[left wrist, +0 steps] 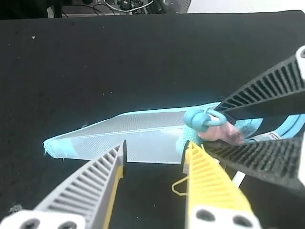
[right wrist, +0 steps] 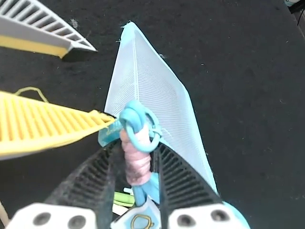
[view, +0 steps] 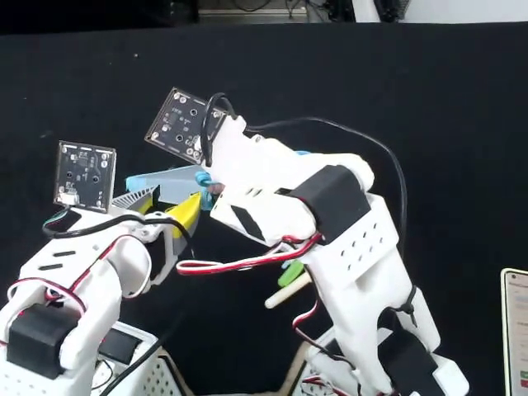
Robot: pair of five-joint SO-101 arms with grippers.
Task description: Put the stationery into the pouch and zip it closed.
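Note:
A translucent light-blue mesh pouch [view: 165, 177] [left wrist: 133, 131] [right wrist: 147, 81] is held up over the black table. My right gripper [view: 210, 186] [right wrist: 137, 148], with black fingers [left wrist: 267, 90], is shut on the pouch's pink zipper pull [left wrist: 217, 132] [right wrist: 136, 164], which carries a blue ring. My left gripper [view: 161, 202] [left wrist: 155, 152] is open at the pouch's near edge, its yellow finger [right wrist: 52, 126] touching the pouch close to the pull and its grey finger [left wrist: 95, 181] standing apart. A cream stick [view: 285, 295] and a green piece [view: 290, 272] lie under the right arm.
Black cloth [view: 429, 99] covers the table, with open room at the back and right. A white flat device [view: 516, 330] lies at the right edge. The arms' white bases [view: 132, 363] stand along the front edge.

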